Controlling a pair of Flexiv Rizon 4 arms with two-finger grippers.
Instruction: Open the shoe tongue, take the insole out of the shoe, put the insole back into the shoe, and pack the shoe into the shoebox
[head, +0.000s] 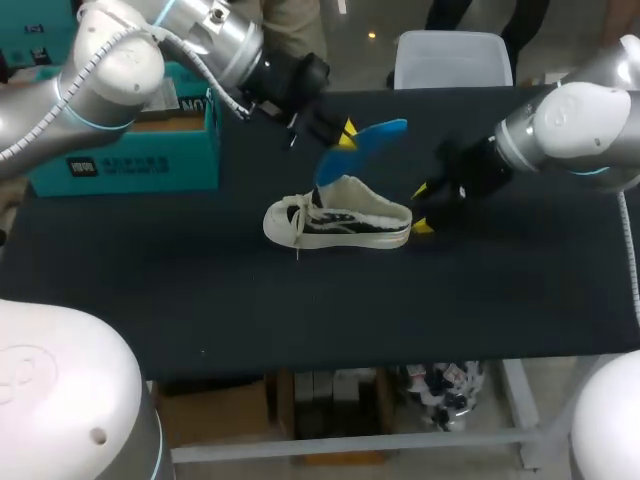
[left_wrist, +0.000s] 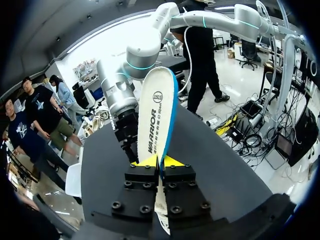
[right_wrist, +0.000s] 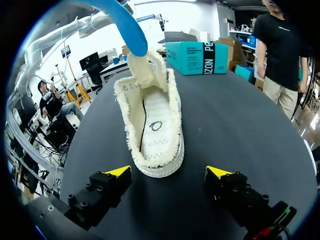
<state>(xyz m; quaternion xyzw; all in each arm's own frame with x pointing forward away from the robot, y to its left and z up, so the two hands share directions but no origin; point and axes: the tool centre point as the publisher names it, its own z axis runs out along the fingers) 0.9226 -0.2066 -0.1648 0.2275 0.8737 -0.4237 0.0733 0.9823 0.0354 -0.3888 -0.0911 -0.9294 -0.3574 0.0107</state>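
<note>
While left pincer (left_wrist: 160, 161) grips insole (head: 378, 134) over shoe (head: 340, 222), shoebox (head: 130, 160) behind, perhaps open.

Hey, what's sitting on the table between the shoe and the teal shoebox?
Nothing: the head view shows only bare dark table between the shoe and the shoebox. The left claw holds the insole over the shoe.

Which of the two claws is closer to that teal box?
Left. The left gripper holds the insole above the shoe, not far from the shoebox; the right gripper sits open at the shoe's heel, farther off.
</note>
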